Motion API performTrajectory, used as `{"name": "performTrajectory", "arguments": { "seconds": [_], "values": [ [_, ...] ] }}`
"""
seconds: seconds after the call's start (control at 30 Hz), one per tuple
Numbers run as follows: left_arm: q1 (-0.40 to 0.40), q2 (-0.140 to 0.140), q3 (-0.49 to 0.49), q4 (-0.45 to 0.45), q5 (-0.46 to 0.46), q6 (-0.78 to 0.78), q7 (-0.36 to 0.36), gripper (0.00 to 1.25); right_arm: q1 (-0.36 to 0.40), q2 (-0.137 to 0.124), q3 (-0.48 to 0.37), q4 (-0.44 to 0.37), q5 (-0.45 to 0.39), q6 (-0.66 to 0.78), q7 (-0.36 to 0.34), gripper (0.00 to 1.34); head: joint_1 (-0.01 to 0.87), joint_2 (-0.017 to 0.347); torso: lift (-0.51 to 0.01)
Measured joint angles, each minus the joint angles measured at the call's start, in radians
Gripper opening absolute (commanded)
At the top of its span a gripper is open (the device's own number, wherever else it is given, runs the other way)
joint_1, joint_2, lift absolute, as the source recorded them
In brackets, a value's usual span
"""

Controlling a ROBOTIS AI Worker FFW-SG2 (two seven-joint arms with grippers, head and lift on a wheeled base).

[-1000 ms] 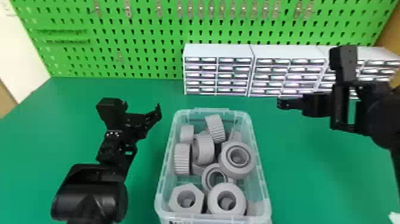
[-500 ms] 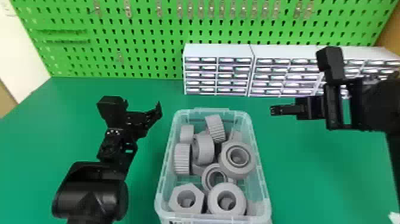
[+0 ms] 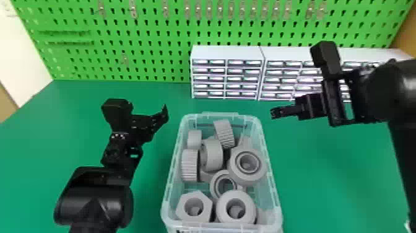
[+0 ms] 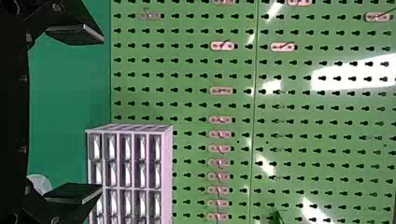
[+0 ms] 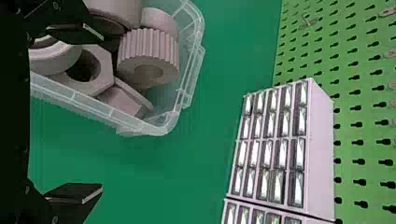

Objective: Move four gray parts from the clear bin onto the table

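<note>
Eight or more gray parts (image 3: 212,154) lie heaped in the clear bin (image 3: 219,115) in the head view, and none is seen set down on the green desk (image 3: 328,186); progress is judged at nought of four, with all four transfers outstanding. Contents noted: a hexagonal nut (image 3: 181,208) with a round bore, a thick round collar (image 3: 220,212) beside it, a wide ring (image 3: 247,179) with a stepped bore, and a ribbed gear (image 3: 189,165) against one side wall. Surfaces appear matt, probably molded or printed plastic. The left hand (image 3: 164,114) is stationed just off the bin's left side; the right hand (image 3: 274,113) is near its far right corner. Left wrist view: fingers spread, nothing between them, with a smooth pegboard (image 4: 303,107) of keyhole slots and a boxy drawer cabinet (image 4: 137,188) beyond. Right wrist view: fingers likewise spread and unloaded; the bin's thin translucent wall has rounded corners, and a coarse-toothed cylinder (image 5: 149,51) lies inside its end, judged a workable first pick.
</note>
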Motion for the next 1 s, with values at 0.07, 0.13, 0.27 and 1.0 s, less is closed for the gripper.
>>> {"name": "performTrajectory", "arguments": {
  "seconds": [0.07, 0.13, 0.27, 1.0],
  "values": [
    [0.0, 0.0, 0.0, 0.001, 0.0, 0.0, 0.0, 1.09, -0.007, 0.001, 0.01, 0.01, 0.0, 0.0, 0.0, 1.17, 0.693, 0.072, -0.052],
    [0.0, 0.0, 0.001, 0.001, 0.001, 0.0, 0.0, 1.09, -0.017, 0.003, 0.022, 0.024, -0.001, 0.0, 0.0, 1.16, 0.693, 0.072, -0.052],
    [0.002, 0.0, 0.005, 0.001, 0.004, 0.0, 0.0, 1.09, -0.037, 0.007, 0.052, 0.06, -0.002, 0.0, 0.0, 1.16, 0.693, 0.072, -0.052],
    [-0.02, 0.029, -0.016, 0.003, 0.006, 0.0, 0.017, 1.09, -0.081, 0.012, 0.189, 0.229, -0.037, 0.0, 0.0, 1.16, 0.693, 0.072, -0.052]
  ]
}}
